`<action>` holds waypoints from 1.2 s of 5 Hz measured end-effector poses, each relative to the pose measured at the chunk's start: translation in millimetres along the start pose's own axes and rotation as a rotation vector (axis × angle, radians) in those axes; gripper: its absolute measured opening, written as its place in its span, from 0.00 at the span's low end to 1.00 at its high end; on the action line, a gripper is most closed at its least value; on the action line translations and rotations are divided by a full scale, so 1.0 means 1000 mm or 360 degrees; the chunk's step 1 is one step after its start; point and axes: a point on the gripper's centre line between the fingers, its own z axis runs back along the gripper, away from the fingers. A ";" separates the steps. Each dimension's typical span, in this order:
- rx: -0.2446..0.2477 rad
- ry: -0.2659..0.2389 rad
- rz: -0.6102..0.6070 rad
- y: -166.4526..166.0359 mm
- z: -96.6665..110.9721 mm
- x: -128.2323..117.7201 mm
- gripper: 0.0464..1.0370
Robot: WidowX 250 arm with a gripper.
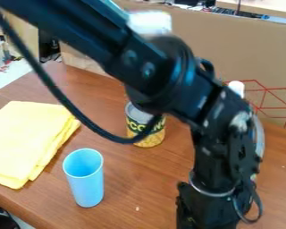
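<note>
Jaws spread or pressed together: I cannot tell. From the gripper (pixel 208 214), the blue cup (pixel 88 188) stands toward ten o'clock, the corn can (pixel 150 141) toward eleven; slow moves should keep the cable (pixel 72 106) off both.

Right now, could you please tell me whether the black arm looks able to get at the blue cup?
Probably yes: the blue cup stands upright, and nothing seems to stand between it and the lower end of the black arm.

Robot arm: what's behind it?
Behind the arm: a yellow-and-black can, its upper right covered, and brown cardboard farther back. Anything else there is too covered to identify.
</note>
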 end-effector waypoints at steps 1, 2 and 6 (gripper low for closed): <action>0.0082 -0.0146 -0.0101 -0.003 0.053 -0.012 0.60; 0.0204 -0.0273 -0.0091 0.007 0.101 -0.021 0.60; 0.0203 -0.0531 0.0716 0.233 0.217 -0.046 0.60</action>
